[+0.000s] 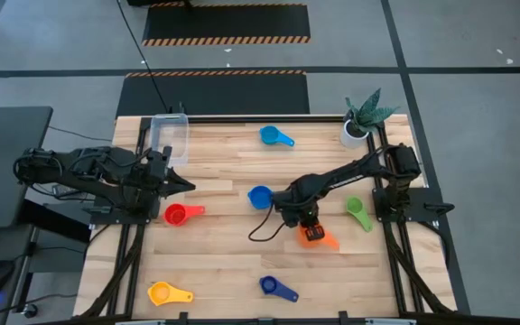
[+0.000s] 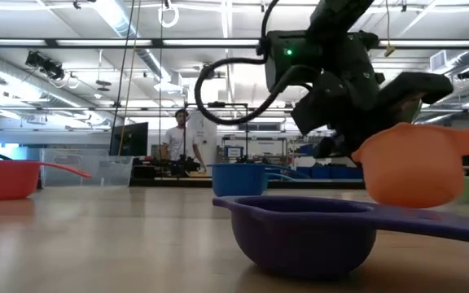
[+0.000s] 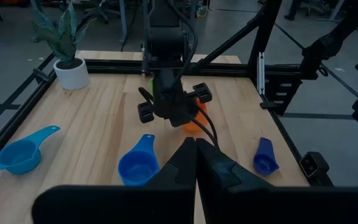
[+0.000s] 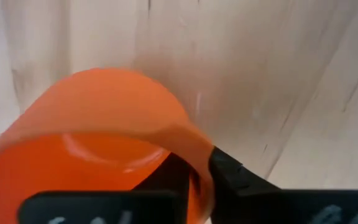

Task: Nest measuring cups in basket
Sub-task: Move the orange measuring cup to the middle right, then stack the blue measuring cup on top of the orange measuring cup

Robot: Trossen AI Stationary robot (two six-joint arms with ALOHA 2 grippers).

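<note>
My right gripper point(image 1: 309, 229) reaches down over the table's middle right and is shut on the orange measuring cup point(image 1: 320, 237), whose handle points toward the near right. My left gripper point(image 1: 186, 185) hangs shut and empty over the left side, near the red cup point(image 1: 179, 214). The clear basket point(image 1: 171, 138) stands at the far left. On the wood lie a blue cup point(image 1: 260, 196), a light blue cup point(image 1: 275, 136), a green cup point(image 1: 357, 213), a yellow cup point(image 1: 168, 293) and a dark blue cup point(image 1: 277, 288). My right gripper has the orange cup's wall at the rim point(image 4: 199, 163), on the side away from the handle, between its two fingers: one finger point(image 4: 169, 174) inside the bowl, one point(image 4: 232, 174) outside. The fingers come steeply from above. Whether the cup's bottom point(image 2: 405, 199) rests on the table, I cannot tell.
A white pot with a green plant point(image 1: 363, 122) stands at the far right corner. Dark frame rails run along the table's left and right edges. A person point(image 2: 181, 140) stands in the room beyond. Bare wood lies between the basket and the blue cup.
</note>
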